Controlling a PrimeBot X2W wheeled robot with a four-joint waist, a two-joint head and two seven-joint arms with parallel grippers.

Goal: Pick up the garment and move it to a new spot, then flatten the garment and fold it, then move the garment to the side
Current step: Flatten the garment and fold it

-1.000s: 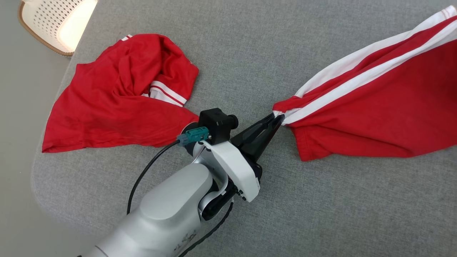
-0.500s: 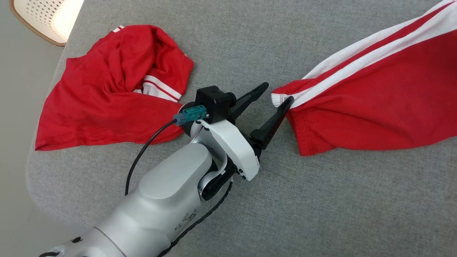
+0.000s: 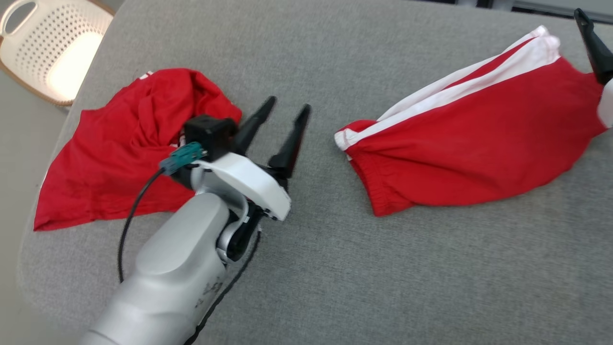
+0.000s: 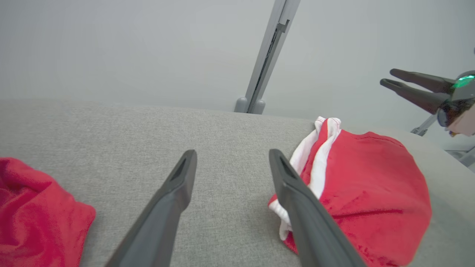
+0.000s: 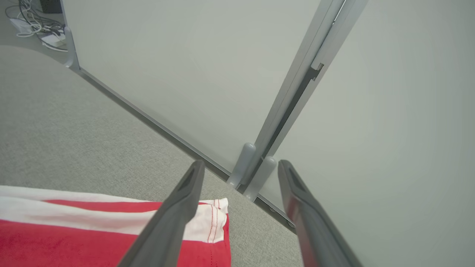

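Note:
The garment (image 3: 469,148), red with white side stripes, lies loosely stretched on the grey fabric surface (image 3: 383,278) at the right of the head view. My left gripper (image 3: 288,104) hovers open a short way left of its near end, holding nothing. In the left wrist view the left gripper (image 4: 233,154) is spread, and the garment (image 4: 363,193) lies just right of the right finger. My right gripper (image 3: 582,17) is at the garment's far end, at the top right. It stands open in the left wrist view (image 4: 387,76) and in the right wrist view (image 5: 241,165), above the garment's white corner (image 5: 207,222).
A second red garment (image 3: 124,148) with white trim lies crumpled at the left, partly behind my left wrist. A white perforated basket (image 3: 52,52) stands on the floor beyond the surface's left corner. A grey partition wall with a metal post (image 5: 297,96) runs behind the far edge.
Both grippers have opened. The left one let go of the garment's near corner and drew back to the left, and the garment settled onto the surface. The head camera has shifted.

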